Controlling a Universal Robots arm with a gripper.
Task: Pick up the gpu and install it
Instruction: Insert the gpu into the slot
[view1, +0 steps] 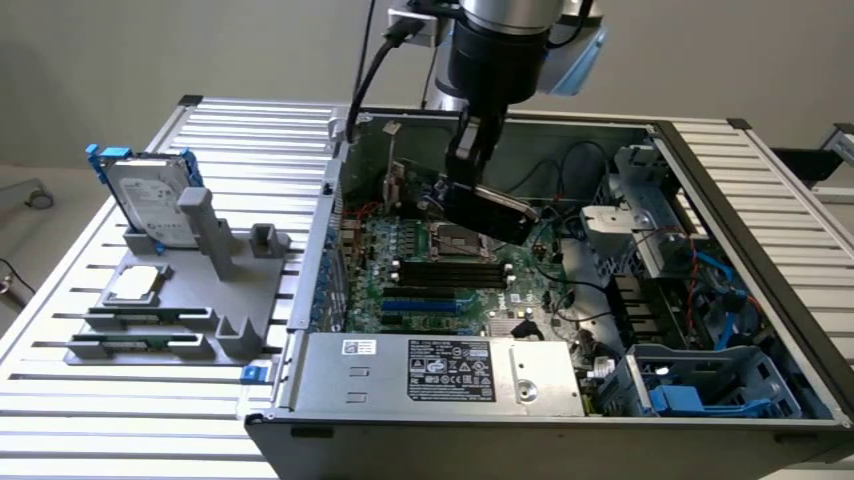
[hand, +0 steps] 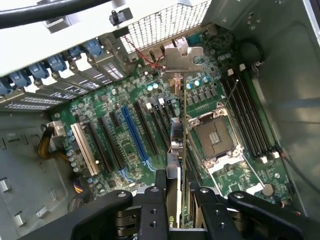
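Note:
The gpu (view1: 497, 212) hangs tilted inside the open computer case (view1: 727, 200), above the green motherboard (view1: 427, 290), with my gripper (view1: 470, 165) shut on its upper edge. In the wrist view the gpu (hand: 178, 145) shows edge-on between my fingers (hand: 152, 200). Its silver end bracket (hand: 182, 57) points toward the case's rear slot wall. The card hovers over the black expansion slots (hand: 157, 127) beside the CPU socket (hand: 215, 135), apart from the board.
A silver hard drive with blue rails (view1: 144, 195) stands on a grey fixture (view1: 200, 290) at the exterior view's left, with memory sticks (view1: 140, 320) lying on it. The power supply (view1: 441, 370) fills the case's near side. A blue slot (hand: 134, 135) and a white slot (hand: 84, 149) lie nearby.

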